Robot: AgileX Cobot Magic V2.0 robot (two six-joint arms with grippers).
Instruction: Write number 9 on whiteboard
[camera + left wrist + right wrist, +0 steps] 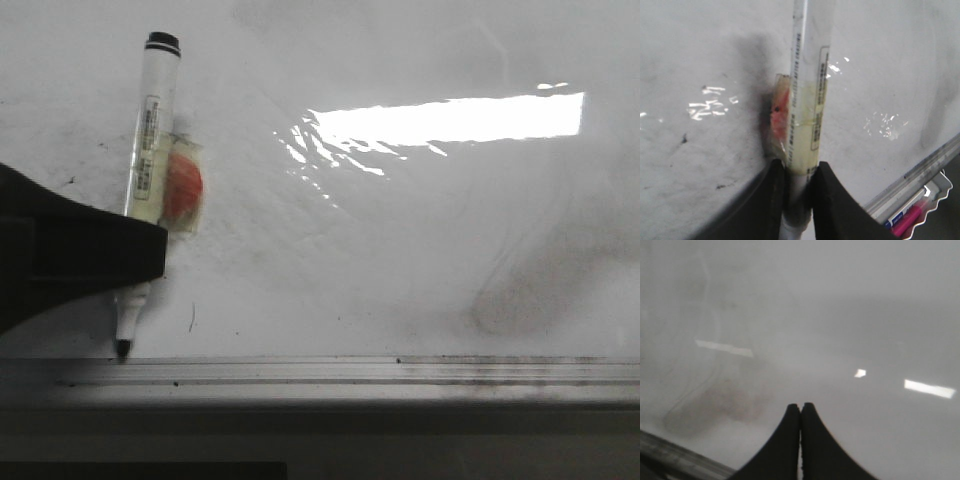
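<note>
The whiteboard fills the front view, glossy white with grey smudges. My left gripper is shut on a clear-barrelled black marker near its lower end. An orange-red piece is taped to the barrel. The black tip rests at the board's lower edge, just above the silver frame strip. No drawn 9 shows; only a short thin black stroke lies right of the tip. The left wrist view shows the jaws clamped on the marker. My right gripper is shut and empty over the board.
A grey-brown erased smudge lies at the board's lower right, also in the right wrist view. A bright light reflection crosses the board. Below the frame strip a white tray holds a pink marker.
</note>
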